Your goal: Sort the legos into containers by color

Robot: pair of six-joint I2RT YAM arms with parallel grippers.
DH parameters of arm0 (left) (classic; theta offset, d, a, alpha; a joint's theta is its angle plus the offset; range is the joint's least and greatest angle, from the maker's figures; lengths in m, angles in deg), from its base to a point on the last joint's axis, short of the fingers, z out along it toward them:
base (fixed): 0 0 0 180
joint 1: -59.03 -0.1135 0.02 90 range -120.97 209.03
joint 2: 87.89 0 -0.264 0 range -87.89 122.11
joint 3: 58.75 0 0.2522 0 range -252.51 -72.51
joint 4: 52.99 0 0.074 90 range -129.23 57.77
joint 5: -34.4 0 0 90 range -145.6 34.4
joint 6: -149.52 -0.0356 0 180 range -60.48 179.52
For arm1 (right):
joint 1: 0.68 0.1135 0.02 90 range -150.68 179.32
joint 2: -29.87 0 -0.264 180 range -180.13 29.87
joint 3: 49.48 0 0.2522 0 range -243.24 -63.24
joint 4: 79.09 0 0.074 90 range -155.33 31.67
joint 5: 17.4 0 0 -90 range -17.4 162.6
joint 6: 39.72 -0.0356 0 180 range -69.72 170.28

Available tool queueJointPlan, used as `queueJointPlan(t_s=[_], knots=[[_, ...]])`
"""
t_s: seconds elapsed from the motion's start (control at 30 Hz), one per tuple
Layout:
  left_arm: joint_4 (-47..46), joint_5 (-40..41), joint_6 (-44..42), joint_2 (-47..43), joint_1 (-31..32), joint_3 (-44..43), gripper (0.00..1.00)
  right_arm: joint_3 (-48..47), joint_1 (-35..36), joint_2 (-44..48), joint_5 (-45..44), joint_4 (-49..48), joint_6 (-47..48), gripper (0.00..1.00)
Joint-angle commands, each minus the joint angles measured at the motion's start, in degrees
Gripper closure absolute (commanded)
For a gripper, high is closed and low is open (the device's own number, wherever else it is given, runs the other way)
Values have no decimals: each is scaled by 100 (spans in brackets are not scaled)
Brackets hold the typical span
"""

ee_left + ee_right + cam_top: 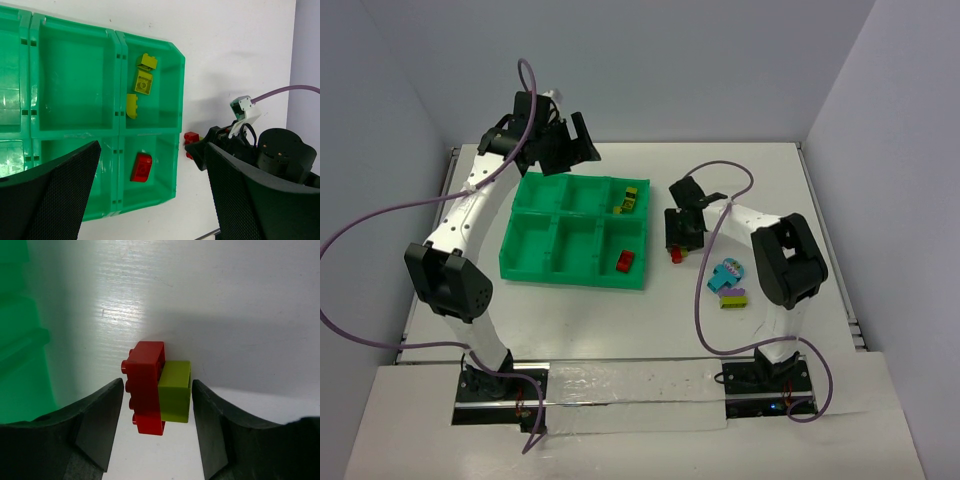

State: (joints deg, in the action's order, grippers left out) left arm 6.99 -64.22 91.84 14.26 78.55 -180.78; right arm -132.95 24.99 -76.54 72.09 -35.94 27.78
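On the counter (760, 180) just right of the green tray (520, 262), inside the spread, released right gripper (157, 385): a red brick (145, 392) touching a yellow-green brick (175, 397), neither pinched. Above the tray's far edge, the left gripper (152, 150), also released, empty. In the near right compartment (160, 190), one red piece (141, 167); in the far right compartment (160, 110), yellow-green pieces (143, 85).

Two red legos (141, 167) (145, 387); one green tray (572, 277).
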Motion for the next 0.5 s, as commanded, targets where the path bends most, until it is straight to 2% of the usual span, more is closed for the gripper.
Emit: queueJointPlan(t_s=[0.0, 0.03, 0.13, 0.27, 0.33, 0.47], knots=[[-60, -105, -50, -63, 34, -203, 8, 24, 69, 37, -19, -106, -22, 47], [-53, -112, -43, -63, 34, -203, 8, 35, 85, 130, -19, -102, -26, 55], [-51, -200, -55, -39, 39, -212, 8, -20, 93, 511, 25, -38, -23, 67], [-100, -733, -65, 10, 45, -198, 8, -90, 88, 1183, -19, -3, -16, 69], [-318, -1439, -44, 31, 74, -116, 8, -48, 80, 1656, 19, -134, 76, 70], [-724, -2364, 70, 171, 242, -26, 10, 67, 97, 2281, 623, -465, 329, 70]])
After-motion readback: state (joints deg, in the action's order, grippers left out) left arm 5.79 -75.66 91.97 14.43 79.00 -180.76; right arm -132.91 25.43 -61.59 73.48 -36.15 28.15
